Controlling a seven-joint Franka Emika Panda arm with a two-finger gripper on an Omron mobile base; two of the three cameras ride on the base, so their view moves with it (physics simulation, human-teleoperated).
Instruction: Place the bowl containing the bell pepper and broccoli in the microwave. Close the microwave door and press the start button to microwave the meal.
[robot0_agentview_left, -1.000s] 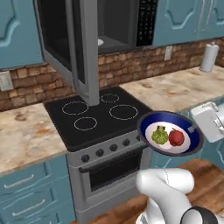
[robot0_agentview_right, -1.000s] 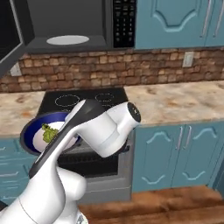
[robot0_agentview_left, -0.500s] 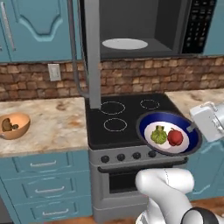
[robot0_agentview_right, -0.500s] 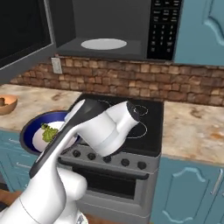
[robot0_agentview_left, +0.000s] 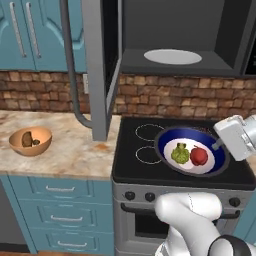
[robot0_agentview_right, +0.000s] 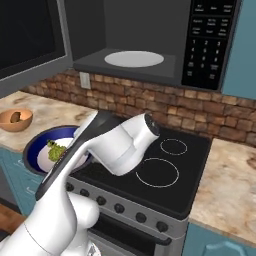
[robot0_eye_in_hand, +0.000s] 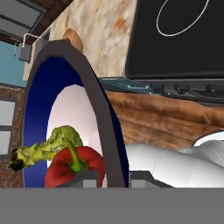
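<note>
Two vegetables ride in the bowl (robot0_agentview_left: 192, 152), which the end effector (robot0_eye_in_hand: 114, 177) pinches by its rim, jaws narrow with one finger inside and one outside. The bowl hangs in front of the stove (robot0_agentview_left: 150, 165), at about 3 o'clock in the left base view, well below the microwave (robot0_agentview_right: 150, 45). The microwave door (robot0_agentview_left: 100, 65) stands swung wide, its curved bar handle (robot0_agentview_left: 72, 70) hanging toward the table (robot0_agentview_left: 70, 150).

The worry is the one-sided grip. The bowl is wide, shallow and glossy (dark blue outside, dark blue within with a white bottom), so a tilt on the lift could likely let the smooth red bell pepper (robot0_agentview_left: 199, 156) roll out, perhaps with the lumpy green broccoli (robot0_agentview_left: 180, 153) after it. The far rim might also clip the lip of the microwave's opening if the lift is too low. A white turntable plate (robot0_agentview_right: 134, 59) lies flat in the dark cavity. A smaller orange bowl (robot0_agentview_left: 30, 141) sits at 9 o'clock.
</note>
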